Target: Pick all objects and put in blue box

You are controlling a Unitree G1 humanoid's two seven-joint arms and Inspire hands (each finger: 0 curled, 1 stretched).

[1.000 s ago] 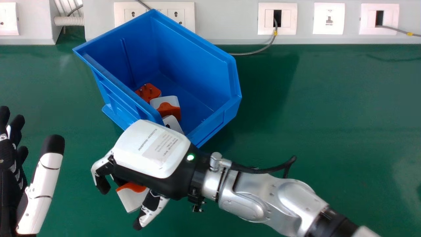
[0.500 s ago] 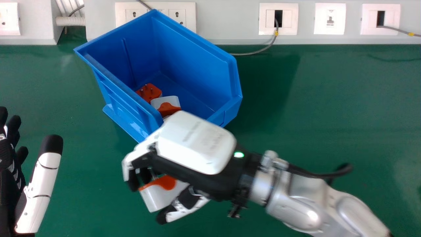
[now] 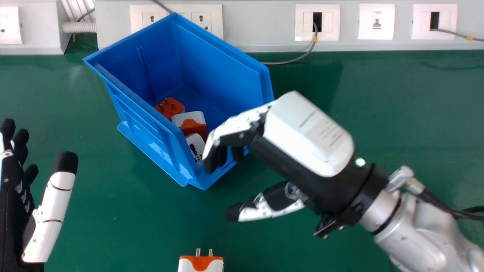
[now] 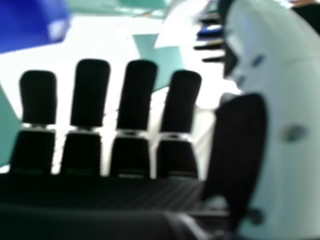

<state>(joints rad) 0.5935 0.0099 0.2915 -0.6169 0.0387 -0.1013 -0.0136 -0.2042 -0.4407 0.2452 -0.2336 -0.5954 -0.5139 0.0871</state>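
In the head view, I see the blue box (image 3: 223,60) in the upper left and middle of the frame. Three plug adapters are in it: an orange one with its pins up (image 3: 169,107), a white and orange one (image 3: 190,122) and a white one (image 3: 195,145). One more plug adapter (image 3: 200,263) is on the green tabletop (image 3: 113,226) at the bottom edge, near the middle, with its pins pointing up the frame. I think the job now is to get that last one. The right hand (image 3: 308,136) is right of the middle, with its back up. Its fingers (image 3: 230,128) point left and dip down by the box's near corner. I can't tell if they touch it. Its thumb (image 3: 253,213) sticks out lower down, well apart from the fingers. It holds nothing. It should go down to the loose adapter, close round it, then lift it over the box. The left hand (image 3: 9,185) is at the left edge, wide and empty.

In the right hand view, the fingers look long and loose, side by side, with no toy-like grab going on. A bit of blue box is past the fingertips (image 4: 37,85).
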